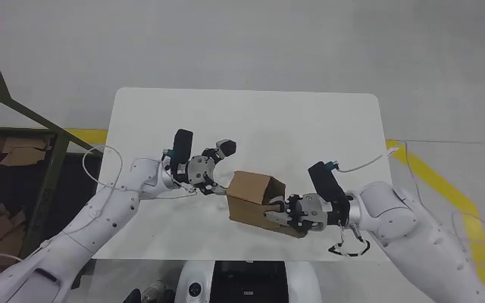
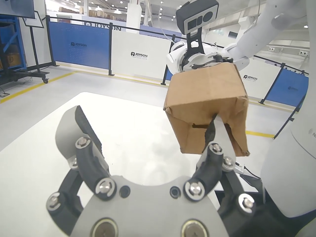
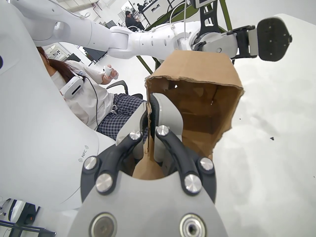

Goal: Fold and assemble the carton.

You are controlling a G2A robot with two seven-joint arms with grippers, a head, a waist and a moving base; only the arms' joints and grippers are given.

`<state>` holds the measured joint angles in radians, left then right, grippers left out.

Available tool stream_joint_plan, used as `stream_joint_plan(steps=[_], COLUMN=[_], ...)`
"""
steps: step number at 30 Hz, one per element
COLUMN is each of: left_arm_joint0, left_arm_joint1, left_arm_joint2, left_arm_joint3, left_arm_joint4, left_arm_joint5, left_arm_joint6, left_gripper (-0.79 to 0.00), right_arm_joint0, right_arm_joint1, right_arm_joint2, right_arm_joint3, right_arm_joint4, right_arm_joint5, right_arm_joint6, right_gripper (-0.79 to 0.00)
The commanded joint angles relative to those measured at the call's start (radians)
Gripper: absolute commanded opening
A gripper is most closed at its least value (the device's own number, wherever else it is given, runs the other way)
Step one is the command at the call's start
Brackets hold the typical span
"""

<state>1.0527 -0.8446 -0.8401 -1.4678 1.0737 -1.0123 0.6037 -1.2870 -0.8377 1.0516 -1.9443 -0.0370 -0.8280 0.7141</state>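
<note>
Over the white table (image 1: 303, 129), a brown carton (image 1: 248, 198) is pinched at its open end by the right gripper (image 1: 274, 210); its closed end, toward 10 o'clock, is touched by the spread left gripper (image 1: 220, 168).

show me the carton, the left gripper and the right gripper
carton (image 1: 248, 193), top view, its upper brown panel
left gripper (image 2: 147, 114), left wrist view, midway between its open fingertips
right gripper (image 3: 149, 104), right wrist view, between fingertips pinching the carton wall
</note>
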Motion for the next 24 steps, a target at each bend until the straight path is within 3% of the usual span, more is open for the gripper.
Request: stream_joint_plan(steps=[1, 10, 14, 24], left_arm_joint0=[0.009, 0.084, 0.071, -0.098], left_arm_joint1=[0.000, 0.013, 0.029, 0.057], left_arm_joint2=[-0.014, -0.047, 0.024, 0.285], left_arm_joint3=[0.013, 0.006, -0.020, -0.019], left_arm_joint4=[-0.001, 0.017, 0.026, -0.164], left_arm_joint5=[0.000, 0.000, 0.000, 0.000], left_arm_joint6=[0.009, 0.097, 0.103, 0.062], left_gripper=[0.000, 0.000, 0.000, 0.000], right_arm_joint0=[-0.005, -0.017, -0.016, -0.014], right_arm_joint1=[0.001, 0.006, 0.005, 0.000], right_arm_joint2=[0.009, 0.057, 0.062, 0.051], right_arm_joint3=[0.003, 0.028, 0.026, 0.015], right_arm_joint4=[-0.002, -0.009, -0.018, -0.046], right_arm_joint5=[0.000, 0.030, 0.051, 0.047], right_arm_joint6=[-0.007, -0.020, -0.018, -0.015], right_gripper=[-0.785, -0.785, -0.785, -0.785])
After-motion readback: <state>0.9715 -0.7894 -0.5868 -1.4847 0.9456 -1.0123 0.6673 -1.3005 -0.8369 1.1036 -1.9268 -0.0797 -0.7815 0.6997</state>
